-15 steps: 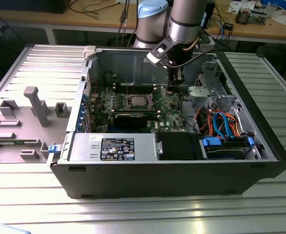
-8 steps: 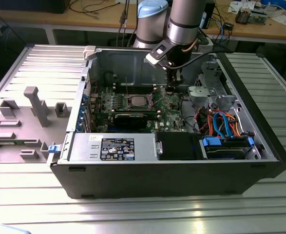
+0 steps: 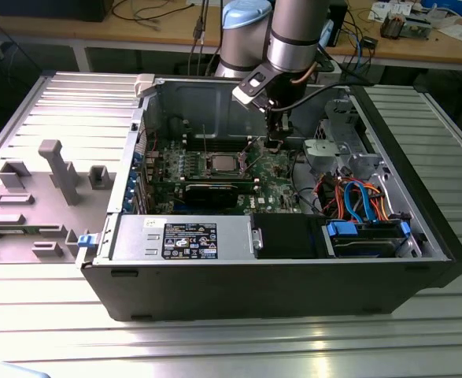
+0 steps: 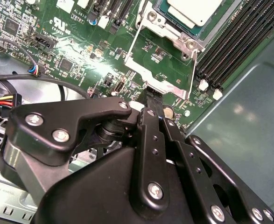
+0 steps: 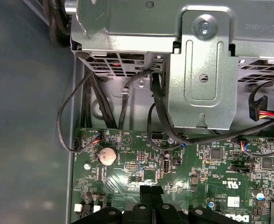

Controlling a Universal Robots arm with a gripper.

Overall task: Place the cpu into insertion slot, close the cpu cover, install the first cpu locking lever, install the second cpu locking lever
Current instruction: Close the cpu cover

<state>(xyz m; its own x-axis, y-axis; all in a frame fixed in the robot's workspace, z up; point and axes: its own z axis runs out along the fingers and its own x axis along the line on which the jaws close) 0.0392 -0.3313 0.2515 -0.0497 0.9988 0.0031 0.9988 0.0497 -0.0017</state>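
Hovering low just beside the insertion slot [image 4: 173, 33], the gripper [image 4: 151, 96] has its fingers drawn together with barely a slit between them. I cannot tell whether they pinch anything. The cpu [image 4: 195, 10] sits inside the slot's silver rim, top uncovered. The cpu cover [image 4: 160, 82] is swung off the slot, and its free edge meets the fingertips. Beyond the slot run the memory slots [image 4: 235, 44], then the grey case wall [image 4: 249, 126]. On the gripper's other side, the drive cage [image 5: 202, 70] and loose cables [image 5: 153, 107] crowd the board edge.

Overhead light glares off the table [image 3: 293, 346]; the case [image 3: 254, 287] interior lies dim
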